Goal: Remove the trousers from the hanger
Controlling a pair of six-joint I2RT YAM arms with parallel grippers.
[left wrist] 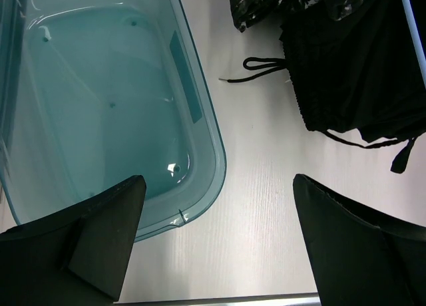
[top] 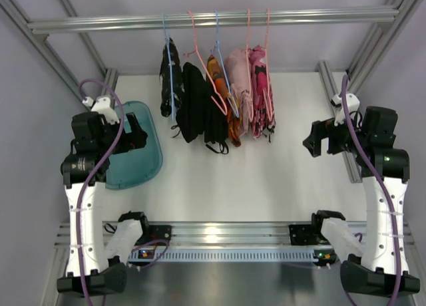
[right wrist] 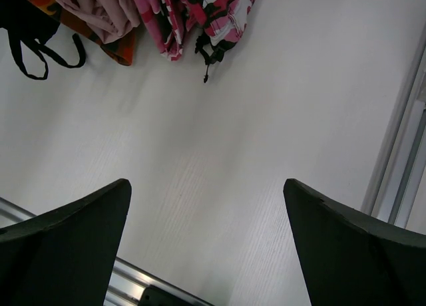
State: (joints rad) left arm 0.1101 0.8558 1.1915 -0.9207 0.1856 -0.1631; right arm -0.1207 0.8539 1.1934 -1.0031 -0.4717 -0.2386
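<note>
Several garments hang on hangers from a rail (top: pixel 213 18) at the back. The speckled black trousers (top: pixel 169 76) hang at the far left on a blue hanger (top: pixel 166 33). The plain black trousers (top: pixel 198 110) with dangling straps hang next to them; they also show in the left wrist view (left wrist: pixel 359 73), straps (left wrist: pixel 263 70) above the table. My left gripper (top: pixel 136 134) is open and empty, over the edge of a teal bin, left of the trousers. My right gripper (top: pixel 314 141) is open and empty at the right, away from the clothes.
A teal plastic bin (top: pixel 136 163) lies at the left, also in the left wrist view (left wrist: pixel 200 120). Orange (top: pixel 226 100), pale pink (top: pixel 241 80) and pink camouflage (top: pixel 263 96) garments hang right of the trousers. Metal frame posts (top: pixel 333 93) flank the white table.
</note>
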